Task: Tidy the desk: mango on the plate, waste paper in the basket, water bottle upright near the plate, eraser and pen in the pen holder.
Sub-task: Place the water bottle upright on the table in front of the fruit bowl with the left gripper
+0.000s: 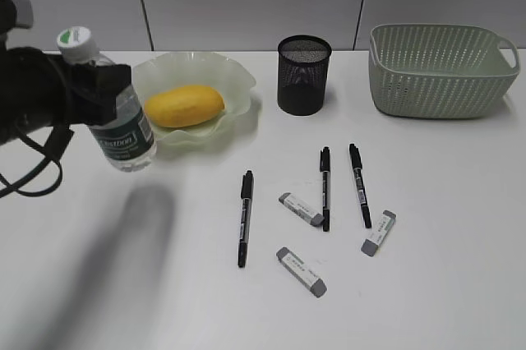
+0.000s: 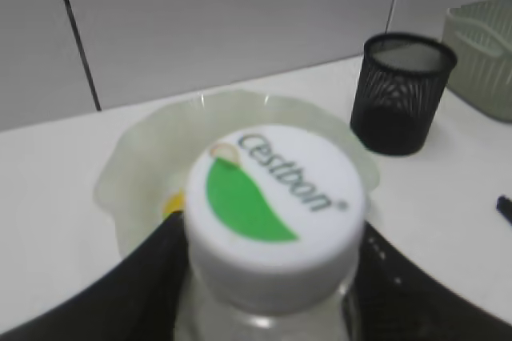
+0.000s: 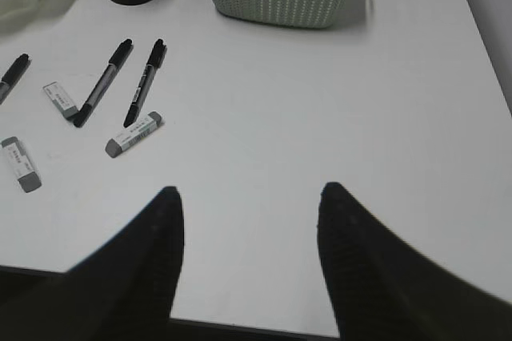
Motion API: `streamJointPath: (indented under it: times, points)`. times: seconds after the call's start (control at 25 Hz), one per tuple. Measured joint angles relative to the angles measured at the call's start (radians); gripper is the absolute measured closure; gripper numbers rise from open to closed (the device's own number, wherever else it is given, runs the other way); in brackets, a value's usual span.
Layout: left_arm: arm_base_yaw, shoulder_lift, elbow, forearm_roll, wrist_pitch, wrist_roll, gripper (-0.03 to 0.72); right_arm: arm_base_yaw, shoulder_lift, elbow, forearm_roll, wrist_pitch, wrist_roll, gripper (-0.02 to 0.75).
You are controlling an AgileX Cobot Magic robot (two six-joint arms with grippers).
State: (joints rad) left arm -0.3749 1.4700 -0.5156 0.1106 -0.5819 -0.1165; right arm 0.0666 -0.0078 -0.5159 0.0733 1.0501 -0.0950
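My left gripper [image 1: 99, 91] is shut on the water bottle [image 1: 123, 132] and holds it nearly upright above the desk [image 1: 460, 284], left of the plate [image 1: 222, 66]. Its white cap [image 2: 272, 205] fills the left wrist view. The mango [image 1: 184, 106] lies on the plate. Three pens [image 1: 244, 218] [image 1: 325, 188] [image 1: 360, 185] and three erasers [image 1: 301, 209] [image 1: 379, 232] [image 1: 301, 271] lie on the desk in front of the pen holder [image 1: 303, 75]. The basket [image 1: 440, 71] stands at the back right. No waste paper shows. My right gripper [image 3: 250, 201] is open and empty.
The right gripper hangs over the desk's front right part, near the front edge [image 3: 240, 321], and does not show in the exterior view. The bottle's shadow [image 1: 140, 218] falls on the desk below it. A panelled wall runs behind the desk.
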Motion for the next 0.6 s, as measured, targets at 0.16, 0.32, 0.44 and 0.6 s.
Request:
streamJointPath:
  times: [0.16, 0.32, 0.44, 0.6]
  points:
    - [0.001, 0.089, 0.012, -0.005, -0.001, 0.008, 0.279, 0.0, 0.0, 0.0, 0.001, -0.003, 0.0, 0.305]
    - [0.001, 0.153, 0.012, -0.005, -0.02, 0.013, 0.279, 0.0, 0.0, 0.0, 0.001, -0.004, 0.001, 0.307]
    - [0.001, 0.174, 0.007, -0.004, -0.057, 0.014, 0.279, 0.0, 0.0, 0.001, 0.001, -0.006, 0.001, 0.307]
    - [0.001, 0.159, 0.007, -0.009, -0.043, 0.015, 0.183, 0.0, 0.0, 0.001, 0.001, -0.006, 0.002, 0.307]
